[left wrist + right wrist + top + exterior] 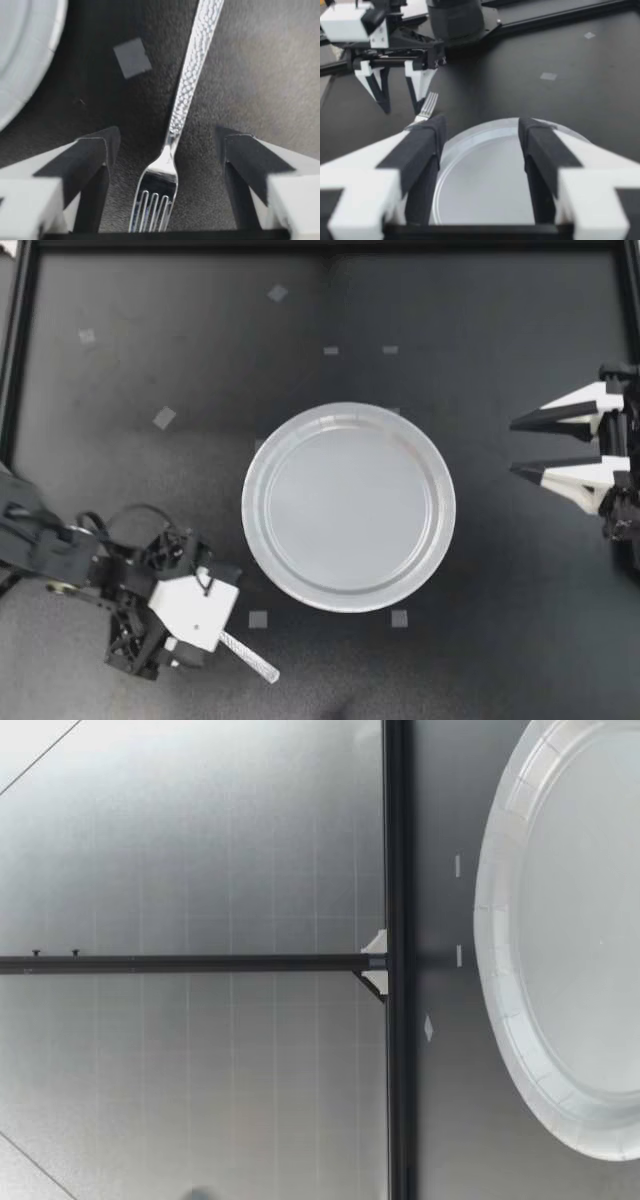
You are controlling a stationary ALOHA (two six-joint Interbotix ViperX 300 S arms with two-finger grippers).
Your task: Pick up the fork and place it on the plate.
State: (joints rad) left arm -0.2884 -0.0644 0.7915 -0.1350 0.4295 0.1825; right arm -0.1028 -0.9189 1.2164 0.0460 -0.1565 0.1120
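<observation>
The white plate (348, 507) lies empty in the middle of the black table. My left gripper (203, 636) points down near the front left, its fingertips hidden under the wrist there. A silver fork's handle (250, 657) sticks out from beneath it. In the left wrist view the fork (192, 70) lies flat between my open left gripper's (170, 150) fingers, touching neither, tines toward the wrist. My right gripper (513, 447) hovers open at the table's right side, facing the plate (490, 175). From there I also see the left gripper (397, 97) above the fork's tines (427, 106).
Small grey tape squares (258, 619) (399, 618) (164, 418) dot the table around the plate. A black frame rail (396, 870) borders the table's far edge. The plate's rim (25, 55) lies beside the left gripper, past a tape square (132, 57).
</observation>
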